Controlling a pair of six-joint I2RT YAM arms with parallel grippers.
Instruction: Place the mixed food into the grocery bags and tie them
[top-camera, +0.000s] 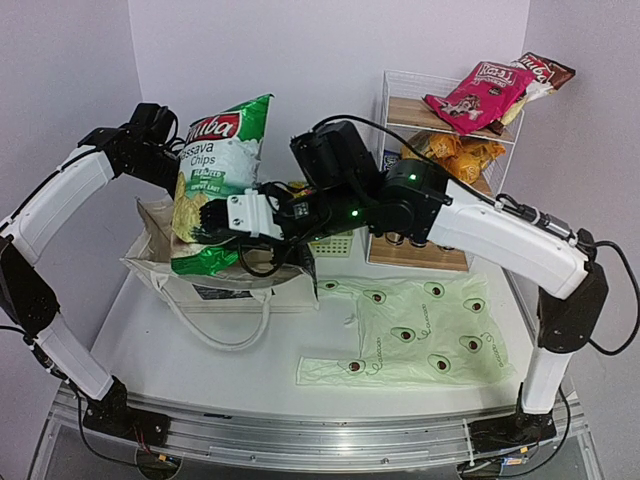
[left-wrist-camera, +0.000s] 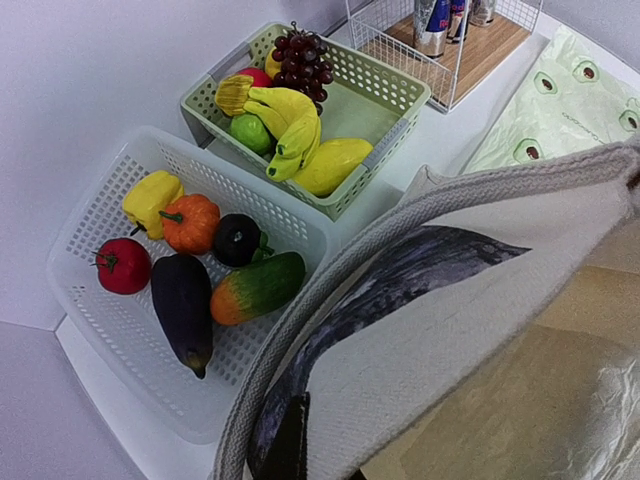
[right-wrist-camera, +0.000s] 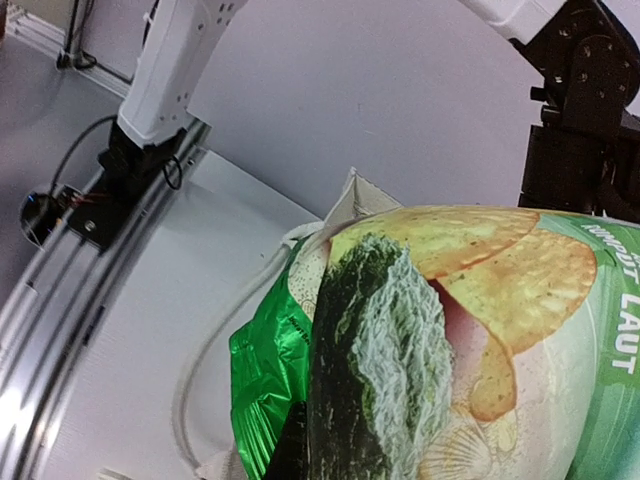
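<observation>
1. Top external view shows the right gripper clenched on the lower part of the chip packet. The packet stands upright directly above the canvas tote and is not yet inside it. Expect the packet to pivot or slide, since the pinch sits low and most of the packet stands above it.
2. The left gripper is clenched. Its fingertips are hidden behind the packet, but the left wrist view shows the tote's rim raised close to the lens, so it appears to hold the mouth open. If that rim slips free, the mouth is likely to collapse and the packet would land on top of the fabric.
3. Watch the packet's bottom corner. It can catch on the near rim of the tote and drag the whole bag toward the table edge.
4. Keep the two wrists apart. They work close together over the tote, and a straight descent risks contact between them.
5. Avoid squeezing harder. The packet is crinkly and air-filled, so it can burst or crush its contents.
6. Note the loop handle lying loose on the table; a low retreat can snag it.
7. The avocado-print bag lies flat and unopened, right beside the tote.
</observation>
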